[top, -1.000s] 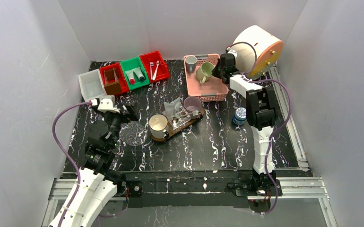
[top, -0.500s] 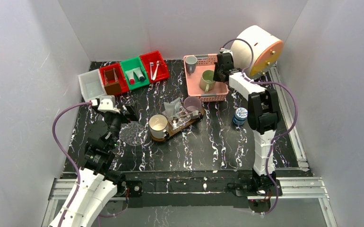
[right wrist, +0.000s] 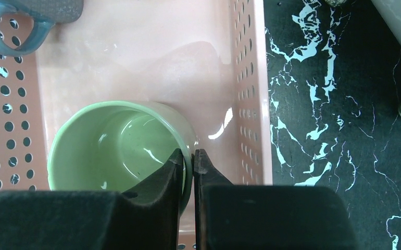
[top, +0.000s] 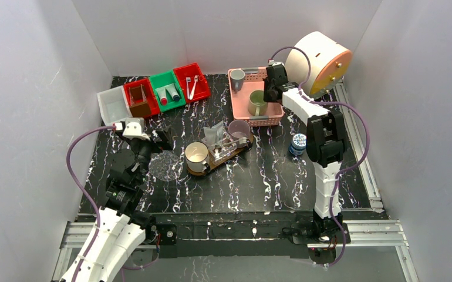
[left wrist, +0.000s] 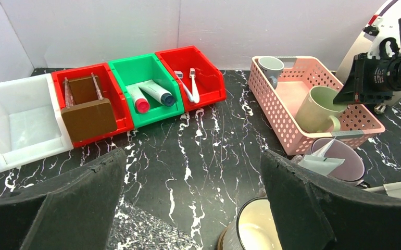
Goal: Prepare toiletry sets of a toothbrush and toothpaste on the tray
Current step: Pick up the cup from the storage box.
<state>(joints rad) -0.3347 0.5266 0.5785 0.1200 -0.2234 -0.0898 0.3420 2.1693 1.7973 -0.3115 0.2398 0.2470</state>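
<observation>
Black marble-look table [top: 259, 176] with white veins, white walls all round. Along the back left sat a row of bins: white one [top: 113, 106], a red one [top: 131, 88] with a brown block [top: 144, 108] in it, a green one [top: 160, 79], then another red one [top: 182, 70]. Pink perforated basket [top: 270, 120] to the right, a big white drum [top: 311, 56] with an orange face behind it, and a little blue-lidded jar [top: 298, 143] nearer the front.

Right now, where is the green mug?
In the top view, the green mug sits in the pink basket at the back right, near the grey mug, its rim between the fingers of the right tool.
</observation>
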